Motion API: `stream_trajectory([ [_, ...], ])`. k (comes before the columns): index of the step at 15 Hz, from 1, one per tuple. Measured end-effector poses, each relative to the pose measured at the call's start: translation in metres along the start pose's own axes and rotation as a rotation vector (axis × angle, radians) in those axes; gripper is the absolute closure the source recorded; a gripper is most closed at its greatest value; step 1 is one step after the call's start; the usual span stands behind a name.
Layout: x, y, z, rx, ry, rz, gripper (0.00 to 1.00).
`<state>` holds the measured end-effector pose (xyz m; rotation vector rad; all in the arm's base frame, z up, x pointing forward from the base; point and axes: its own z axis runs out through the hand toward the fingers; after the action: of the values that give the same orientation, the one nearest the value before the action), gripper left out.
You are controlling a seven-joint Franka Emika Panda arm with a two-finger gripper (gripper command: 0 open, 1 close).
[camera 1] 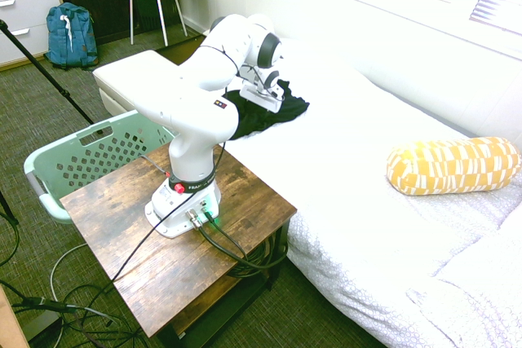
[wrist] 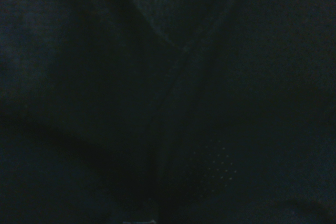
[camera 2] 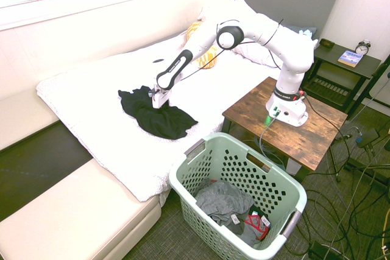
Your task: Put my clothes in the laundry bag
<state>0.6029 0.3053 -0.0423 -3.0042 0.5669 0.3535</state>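
A black garment (camera 1: 281, 109) (camera 2: 161, 120) lies crumpled on the white bed (camera 1: 367, 226), near the edge that faces the laundry bag. My gripper (camera 1: 263, 105) (camera 2: 156, 103) points down and presses into its far end, jaws open, fingertips sunk in the cloth. Dark fabric (wrist: 168, 98) fills the whole wrist view. The laundry bag, a mint-green perforated basket (camera 1: 49, 160) (camera 2: 244, 140), stands on the floor beside the bed. Inside it lie a grey garment (camera 2: 222, 200) and a red and black item (camera 2: 259, 222).
The arm stands on a wooden side table (camera 1: 122, 226) (camera 2: 317, 135) between bed and basket. A yellow patterned bolster (camera 1: 453, 165) lies up the bed. A beige bench (camera 2: 73, 217) adjoins the bed's foot. A blue backpack (camera 1: 71, 34) sits by the drawers.
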Motion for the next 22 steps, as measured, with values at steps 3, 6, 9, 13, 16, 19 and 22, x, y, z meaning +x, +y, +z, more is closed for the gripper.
stream_trajectory([
  [3, -0.006, -0.004, 0.007, -0.035, 0.027, -0.035, 1.0],
  [6, -0.013, -0.007, 0.009, -0.038, 0.044, -0.053, 1.0],
  [9, -0.01, -0.003, 0.009, -0.024, 0.039, -0.036, 1.0],
  [13, -0.004, 0.006, 0.011, -0.004, 0.034, -0.028, 1.0],
  [16, 0.0, 0.013, 0.012, 0.008, 0.029, -0.025, 1.0],
  [19, 0.0, 0.019, 0.012, 0.021, 0.033, -0.022, 1.0],
  [22, -0.004, 0.028, 0.012, 0.046, 0.045, -0.017, 1.0],
])
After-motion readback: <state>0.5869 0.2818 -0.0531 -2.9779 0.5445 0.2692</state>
